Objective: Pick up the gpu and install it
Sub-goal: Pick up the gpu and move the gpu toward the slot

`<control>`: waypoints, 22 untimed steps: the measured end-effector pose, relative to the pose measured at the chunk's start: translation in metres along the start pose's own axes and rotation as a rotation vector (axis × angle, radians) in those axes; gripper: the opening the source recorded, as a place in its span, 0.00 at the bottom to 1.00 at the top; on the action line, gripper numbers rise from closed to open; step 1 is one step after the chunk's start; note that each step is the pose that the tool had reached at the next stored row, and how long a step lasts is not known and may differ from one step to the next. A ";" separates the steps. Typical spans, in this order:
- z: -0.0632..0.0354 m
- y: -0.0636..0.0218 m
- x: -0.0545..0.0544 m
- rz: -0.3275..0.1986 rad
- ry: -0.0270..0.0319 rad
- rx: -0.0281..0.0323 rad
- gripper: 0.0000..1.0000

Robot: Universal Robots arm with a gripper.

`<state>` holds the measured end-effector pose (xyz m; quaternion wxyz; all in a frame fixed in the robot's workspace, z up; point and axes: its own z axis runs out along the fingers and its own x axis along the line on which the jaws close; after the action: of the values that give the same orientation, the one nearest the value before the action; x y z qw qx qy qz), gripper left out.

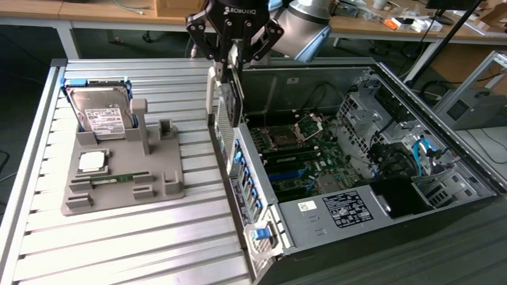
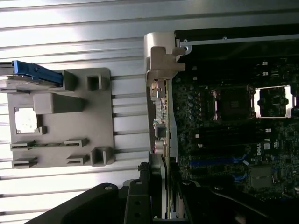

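- The gripper (image 1: 232, 54) is clamped on the upper edge of the gpu (image 1: 230, 95), with a finger on either broad face. The card hangs down from it, edge-on to the exterior camera.
- So the pick-up part looks done: the card rests on nothing and sits well clear of the grey parts fixture (image 1: 119, 193) on the slatted table (image 1: 142, 243).
- On that fixture the hard drive (image 1: 103, 116), the processor chip (image 1: 92, 160) and the green memory stick (image 1: 119, 177) sit in their holders. The upright posts next to the drive hold nothing.
- The card is over the wall of the open computer case (image 1: 443, 142) nearest the fixture. Whether its lower end touches that wall cannot be made out.
- In the wrist view the gpu (image 2: 160, 121) runs as a thin strip along the edge of the motherboard (image 2: 224, 135), with its metal bracket at the far end.
- The install part is not done. The card is seated in no slot, and the blue expansion slots (image 1: 287, 172) on the board lie bare, lower down and further inside the case.
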<state>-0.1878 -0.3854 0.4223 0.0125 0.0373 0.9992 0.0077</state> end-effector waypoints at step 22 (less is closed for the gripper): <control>0.0037 0.0005 -0.016 0.000 0.0008 0.0001 0.27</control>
<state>-0.1722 -0.3860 0.4190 0.0121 0.0372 0.9992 0.0077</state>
